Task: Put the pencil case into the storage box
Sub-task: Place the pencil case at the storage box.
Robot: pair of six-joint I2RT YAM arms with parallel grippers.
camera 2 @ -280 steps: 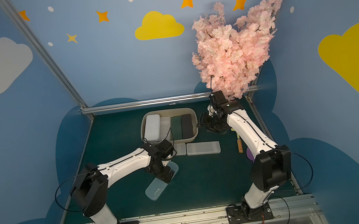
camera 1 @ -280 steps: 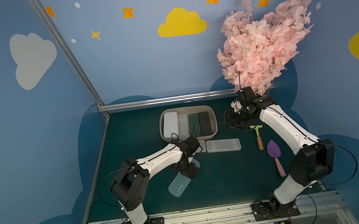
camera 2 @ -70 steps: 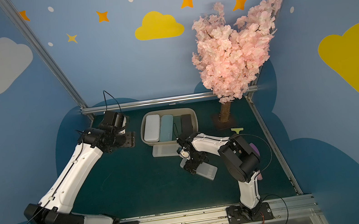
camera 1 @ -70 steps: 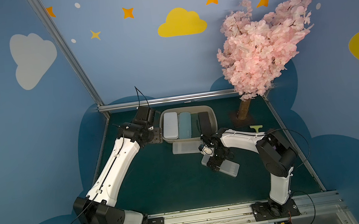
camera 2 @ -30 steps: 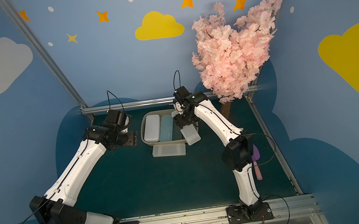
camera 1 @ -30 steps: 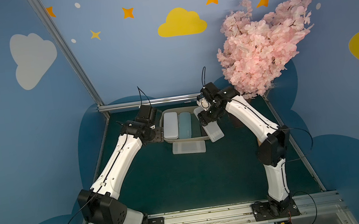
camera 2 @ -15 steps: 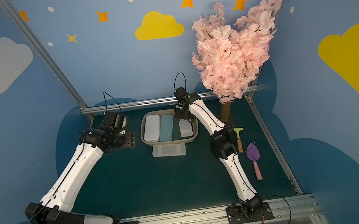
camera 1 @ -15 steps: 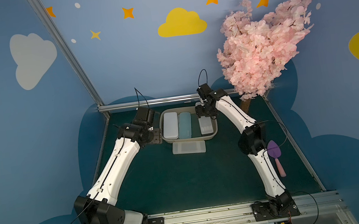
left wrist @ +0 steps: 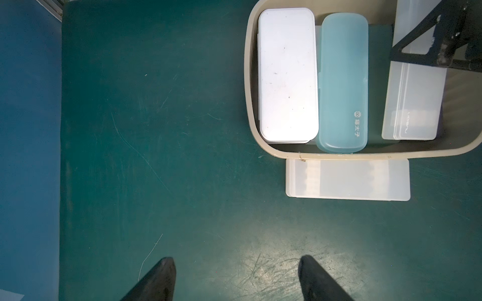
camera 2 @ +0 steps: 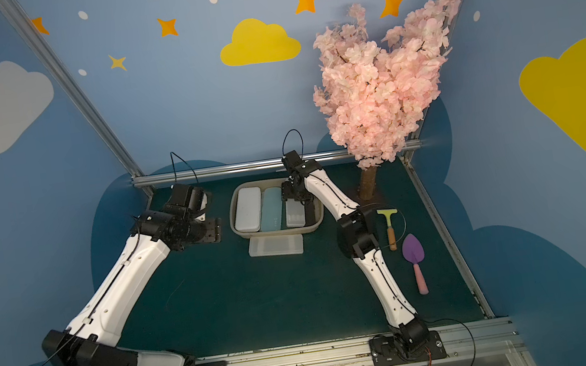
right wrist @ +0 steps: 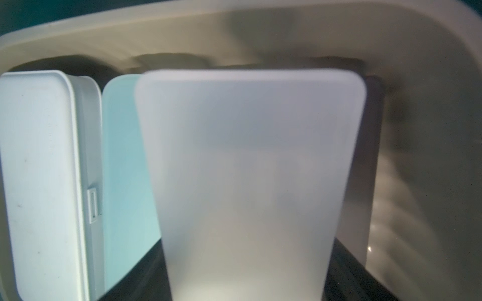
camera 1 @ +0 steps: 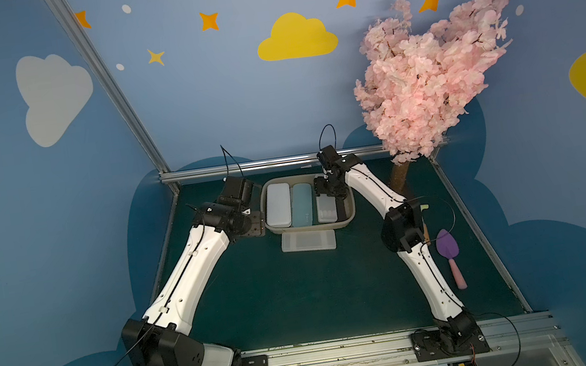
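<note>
**Right gripper holds a frosted pencil case inside the storage box.**

Seen from above, the beige storage box [camera 1: 309, 229] sits at twelve o'clock on the green mat [left wrist: 156, 130]. The right gripper [camera 1: 328, 193] grasps the frosted pencil case [left wrist: 412, 104] by its far end. The case runs lengthwise, parallel to the teal pencil case [left wrist: 343, 83] and white pencil case [left wrist: 287, 75], probably so it fits the box's three o'clock side. Only a narrow dark strip separates it from that wall. The left gripper [left wrist: 236, 260] hangs released and empty at the box's nine o'clock, off the rim, likely to leave room. A second frosted case [left wrist: 347, 179] lies against the six o'clock wall, with open mat beyond.
</note>
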